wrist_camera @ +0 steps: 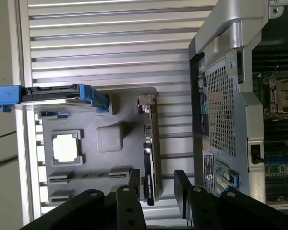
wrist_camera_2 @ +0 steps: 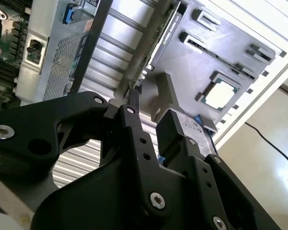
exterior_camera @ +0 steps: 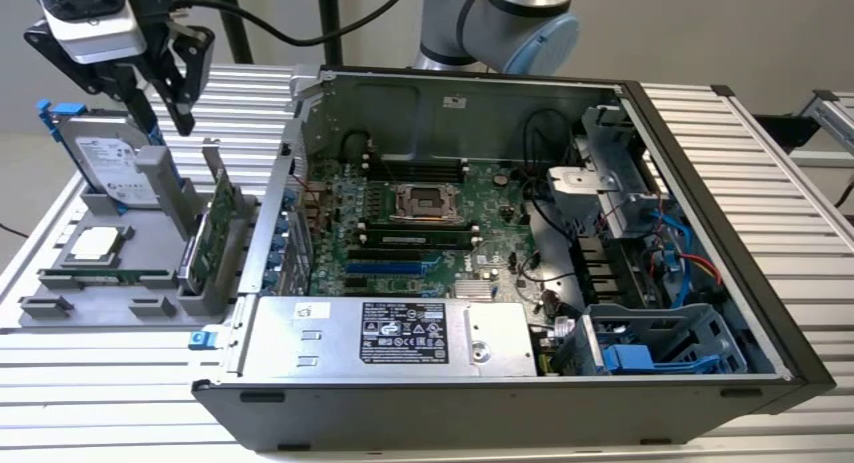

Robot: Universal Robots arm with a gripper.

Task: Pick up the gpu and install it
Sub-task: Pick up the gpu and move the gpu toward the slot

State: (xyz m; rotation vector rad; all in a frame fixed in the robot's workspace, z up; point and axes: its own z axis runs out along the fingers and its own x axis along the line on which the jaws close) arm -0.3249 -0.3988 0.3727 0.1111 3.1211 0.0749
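**Desk:** Where is the gpu (exterior_camera: 222, 213)?

**Photographer:** It stands on edge in a slot of the grey holder (exterior_camera: 94, 308), at the exterior view's left. That puts it just beside the open computer case (exterior_camera: 747, 183) but outside it. Its green board faces the camera and the silver bracket is at the far end.

**Desk:** And the jaws?

**Photographer:** Spread wide and holding nothing. They hang at the exterior view's upper left, above the holder and clear of everything on it. In the first wrist view the two black fingers (wrist_camera: 182, 191) stand apart, and the near end of the gpu (wrist_camera: 150, 143) shows in the gap between them, further off.

**Desk:** What else is on the counter (exterior_camera: 107, 383)?

**Photographer:** A silver hard drive (exterior_camera: 107, 158) with a blue frame stands upright at the holder's back, off to one side of the jaws. A square processor chip (exterior_camera: 94, 245) lies flat in its pocket. Inside the case, the green motherboard (exterior_camera: 400, 233) lies exposed.
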